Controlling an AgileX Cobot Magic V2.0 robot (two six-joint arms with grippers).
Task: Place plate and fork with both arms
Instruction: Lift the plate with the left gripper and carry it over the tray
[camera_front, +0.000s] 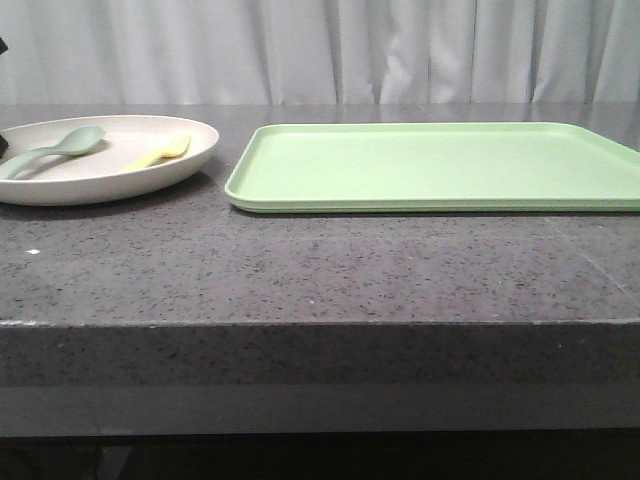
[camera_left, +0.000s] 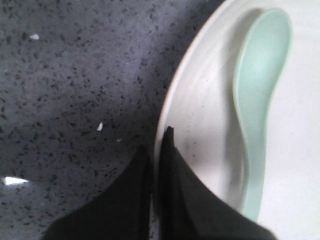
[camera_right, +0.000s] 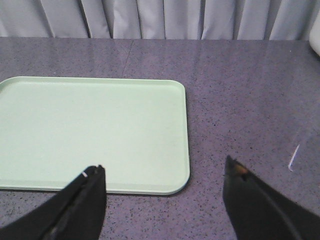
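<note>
Currently our left gripper (camera_left: 159, 150) pinches the plate (camera_front: 195, 155) rim, far left of the tray (camera_front: 430, 165); right gripper (camera_right: 165, 172) spread. Risk: tilting slides fork (camera_front: 160, 153) and spoon (camera_front: 55, 148) off.

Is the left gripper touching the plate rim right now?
Touching. In the left wrist view the left gripper has its jaws nearly shut astride the plate rim, one finger outside over the counter, the other inside, with the rim edge running between them.
</note>
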